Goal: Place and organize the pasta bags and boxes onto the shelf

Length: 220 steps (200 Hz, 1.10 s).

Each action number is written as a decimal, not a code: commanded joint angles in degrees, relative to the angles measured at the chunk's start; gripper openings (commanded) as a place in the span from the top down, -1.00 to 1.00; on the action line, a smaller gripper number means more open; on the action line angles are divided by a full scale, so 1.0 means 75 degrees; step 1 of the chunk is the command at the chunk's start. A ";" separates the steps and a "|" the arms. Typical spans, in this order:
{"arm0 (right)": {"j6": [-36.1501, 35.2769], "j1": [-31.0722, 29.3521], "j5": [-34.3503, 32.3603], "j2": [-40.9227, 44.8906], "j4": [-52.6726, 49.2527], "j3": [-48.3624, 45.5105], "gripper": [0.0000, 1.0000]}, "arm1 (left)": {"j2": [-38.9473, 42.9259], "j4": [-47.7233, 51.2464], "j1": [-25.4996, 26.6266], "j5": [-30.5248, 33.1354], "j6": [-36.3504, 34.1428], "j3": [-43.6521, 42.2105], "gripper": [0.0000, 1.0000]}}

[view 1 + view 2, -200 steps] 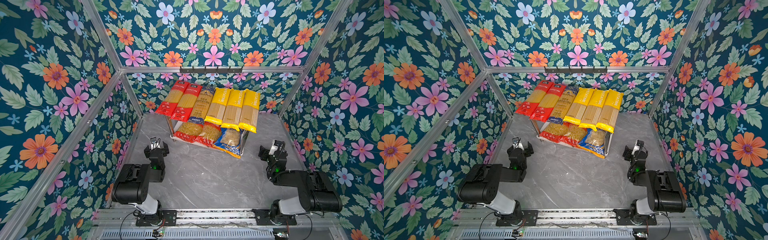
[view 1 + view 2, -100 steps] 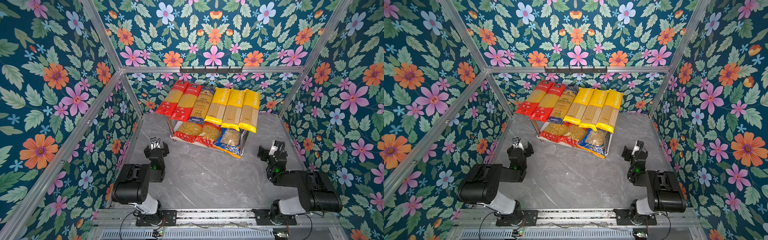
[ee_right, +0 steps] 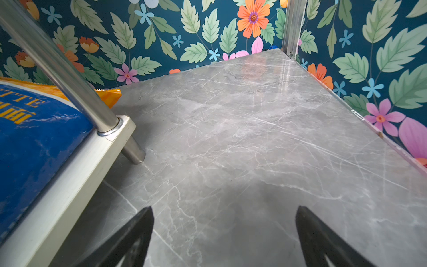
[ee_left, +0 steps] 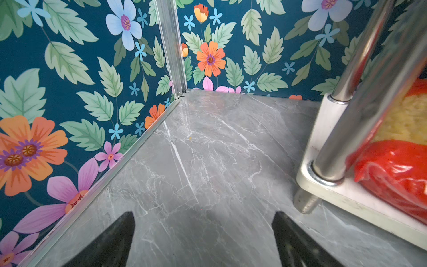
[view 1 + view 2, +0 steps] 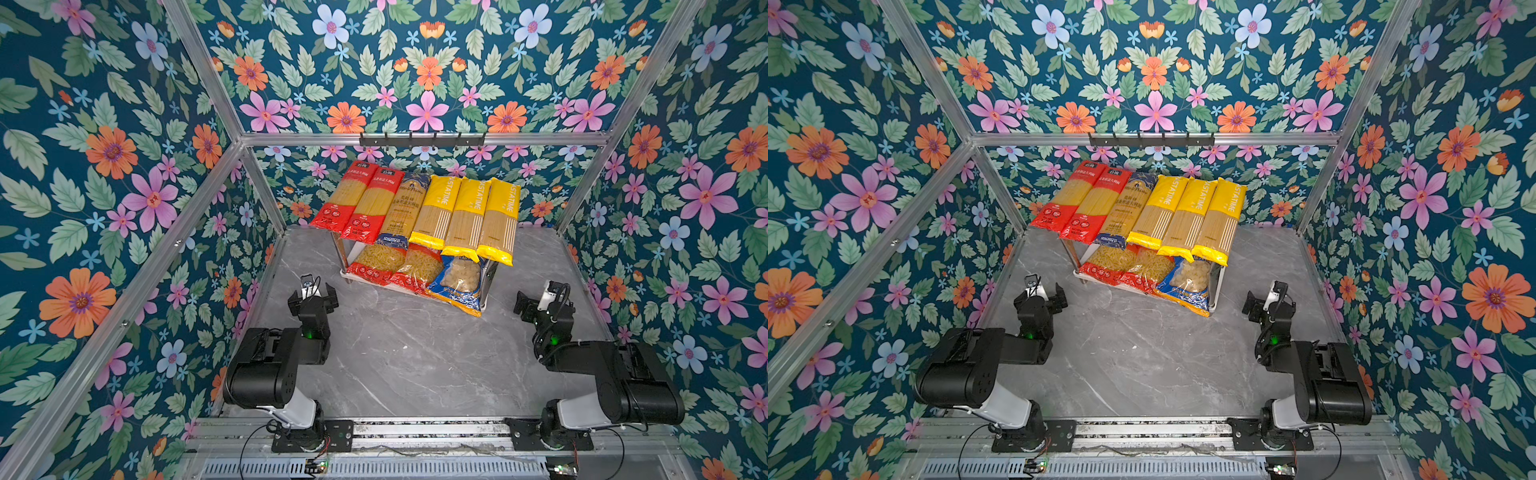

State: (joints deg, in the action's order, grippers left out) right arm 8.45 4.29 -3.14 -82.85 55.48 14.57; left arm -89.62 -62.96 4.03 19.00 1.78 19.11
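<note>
Six spaghetti packs [image 5: 415,208] atop the shelf [image 5: 342,255] show only in both top views; left claw [image 4: 203,213] and right claw [image 3: 225,208] gape wide, empty.

I count three yellow PASTATIME spaghetti packs [image 5: 467,216], two red spaghetti packs [image 5: 370,199], one navy-gold spaghetti pack [image 5: 407,208], two red macaroni bags [image 5: 378,262] and one blue-orange shells bag [image 5: 457,282], nine in all. One white two-tier shelf [image 4: 323,138], one black hook rail [image 5: 422,140].

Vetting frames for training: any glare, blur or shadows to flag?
Both top views: even light, sharp, mild sheen on the pasta packs. Left wrist view: near chrome leg blurred; soft shadow ahead of the left end effector. Right wrist view: glare streak on the table by the far corner.
</note>
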 commanded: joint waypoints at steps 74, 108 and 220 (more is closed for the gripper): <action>-0.0154 -0.0006 0.0053 -0.0004 0.0219 0.0044 -0.98 | 0.0020 -0.0065 -0.0010 -0.0034 0.0044 0.0006 -0.99; -0.0154 -0.0010 0.0010 -0.0004 0.0219 0.0049 -0.98 | 0.0020 -0.0113 -0.0010 -0.0014 0.0044 -0.0032 -0.99; -0.0224 -0.0010 0.0185 -0.0016 0.0043 0.0138 -0.98 | 0.0009 -0.0055 -0.0010 -0.0034 0.0044 0.0006 -0.99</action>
State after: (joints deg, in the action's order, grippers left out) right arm 8.08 4.23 -2.83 -82.87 55.20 15.27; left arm -89.62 -62.98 4.03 19.03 1.78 18.98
